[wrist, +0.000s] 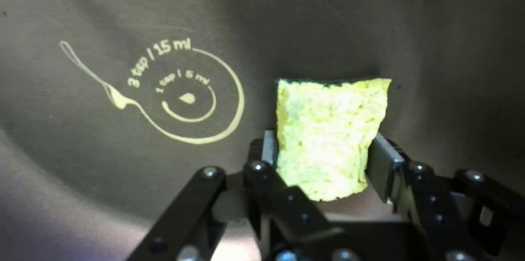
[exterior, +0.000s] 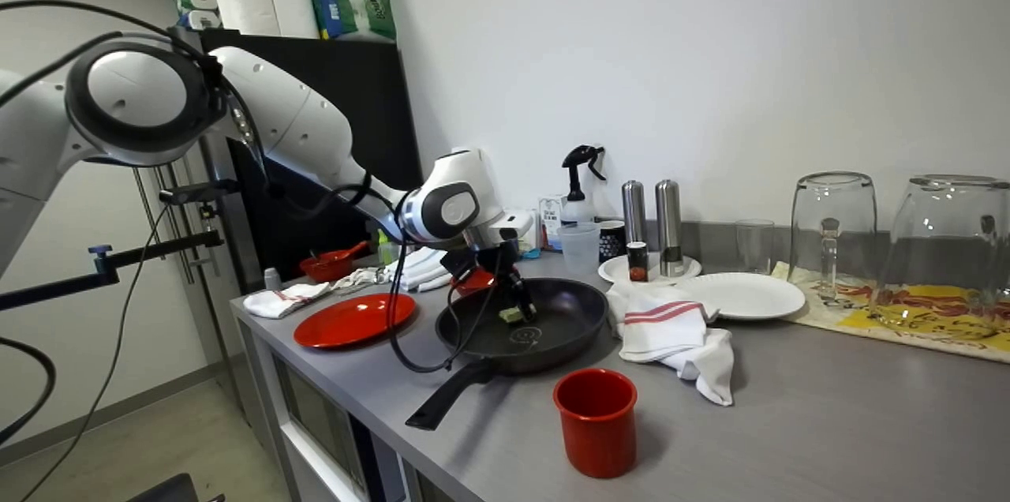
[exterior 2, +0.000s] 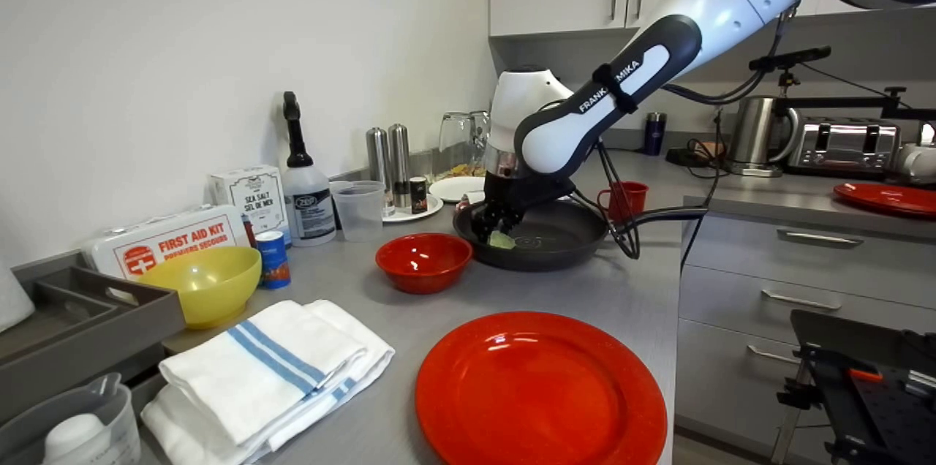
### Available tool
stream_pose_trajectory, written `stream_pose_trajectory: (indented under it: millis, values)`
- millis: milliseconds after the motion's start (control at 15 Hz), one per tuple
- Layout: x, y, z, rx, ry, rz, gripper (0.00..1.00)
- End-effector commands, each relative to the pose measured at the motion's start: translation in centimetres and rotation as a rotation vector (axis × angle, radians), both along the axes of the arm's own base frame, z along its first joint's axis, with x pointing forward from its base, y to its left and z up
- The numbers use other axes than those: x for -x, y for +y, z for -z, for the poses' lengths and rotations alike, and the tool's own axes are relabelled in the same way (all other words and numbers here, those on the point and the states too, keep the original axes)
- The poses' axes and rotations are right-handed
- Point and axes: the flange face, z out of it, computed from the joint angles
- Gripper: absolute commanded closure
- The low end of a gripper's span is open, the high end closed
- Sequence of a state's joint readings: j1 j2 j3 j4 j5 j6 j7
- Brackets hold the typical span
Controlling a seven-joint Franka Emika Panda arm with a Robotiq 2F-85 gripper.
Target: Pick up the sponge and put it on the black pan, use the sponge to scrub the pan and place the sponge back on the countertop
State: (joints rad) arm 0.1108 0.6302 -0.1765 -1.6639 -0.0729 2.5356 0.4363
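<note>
From where I stand, the white-and-black jointed robot arm (exterior: 304, 123) reaches over the grey counter (exterior: 821, 423), its jaws directed down into the round black frying pan (exterior: 556, 340). The jaws grasp the small, square yellow-green sponge (wrist: 330, 142); in the wrist view they bear on it from both sides.

Sponge location: inside the pan, beside the pale printed measuring mark (wrist: 188, 97) and apart from it. Contact with the pan floor (wrist: 328, 27) cannot be confirmed.

Room inside the pan: in the wrist view, dark floor extends left of the sponge and above it; the curved side (wrist: 78, 207) shows at lower left. In an exterior view, the sponge sits toward the shallow red bowl (exterior 2: 424, 264), which stands just beside the rim.

Room outside the pan: the crumpled white cloth towel with red stripes (exterior: 671, 328) lies just beside the rim; I cannot tell whether they touch. The red cylindrical mug (exterior: 596, 435) stands near the pan, a strip of counter between them. Beyond mug and towel, a broad grey stretch of counter extends.

Edges: the round red plate (exterior 2: 541, 392) lies apart from the pan, near the counter's front edge (exterior: 347, 399). The pan's black handle (exterior: 450, 395) points toward this edge; whether its tip overhangs cannot be determined. Black cables (exterior: 391, 320) hang in loops from the arm and, in both exterior views, pass near the handle.
</note>
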Motion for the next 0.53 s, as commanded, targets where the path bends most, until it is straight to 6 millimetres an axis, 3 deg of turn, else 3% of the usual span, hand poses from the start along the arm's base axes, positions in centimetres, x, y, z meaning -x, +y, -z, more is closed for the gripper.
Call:
stream_pose_trajectory:
  millis: [0, 467]
  values:
    - [1.6, -0.3, 1.1, -0.071, 0.074, 0.080, 0.72]
    - [3.3, -2.7, 1.3, -0.119, 0.034, 0.244, 0.72]
